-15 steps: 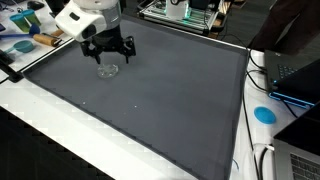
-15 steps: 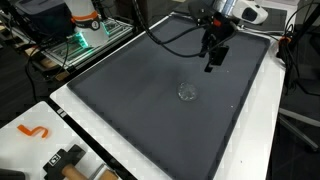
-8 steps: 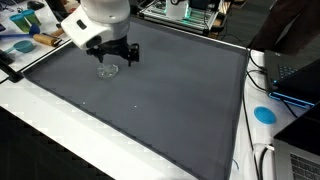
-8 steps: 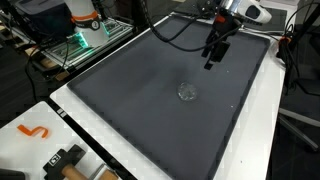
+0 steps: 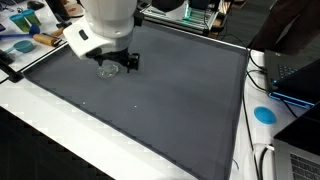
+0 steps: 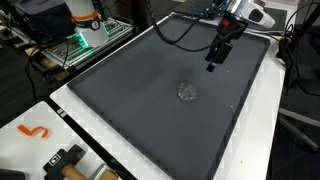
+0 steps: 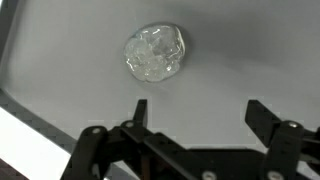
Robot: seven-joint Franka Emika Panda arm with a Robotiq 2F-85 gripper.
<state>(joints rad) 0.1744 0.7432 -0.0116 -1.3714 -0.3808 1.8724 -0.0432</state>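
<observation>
Colleague: How does the tool (image 6: 213, 62) stand?

Operator: Spread wide. In the wrist view I see its two fingers (image 7: 140, 108) far apart, with nothing between them. It hangs above the dark mat (image 6: 130, 100) and touches nothing.

Colleague: Where is the thing?

Operator: I have the clear lump (image 7: 155, 52) lying on the mat, beyond the fingertips. It sits nearer one finger than the middle of the gap. In an exterior view the clear lump (image 6: 187, 92) lies near the tool but apart from it.

Colleague: Which way does it point?

Operator: I cannot tell. It is a crinkled, roundish wad, a touch wider than tall in my wrist view. It has no real long axis and no end I could call a front.

Colleague: Counts?

Operator: One clear lump, one tool with two fingers, one mat on the white bench (image 5: 50, 125). Off the mat I count one blue disc (image 5: 264, 114) and one orange squiggle (image 6: 33, 131).
</observation>
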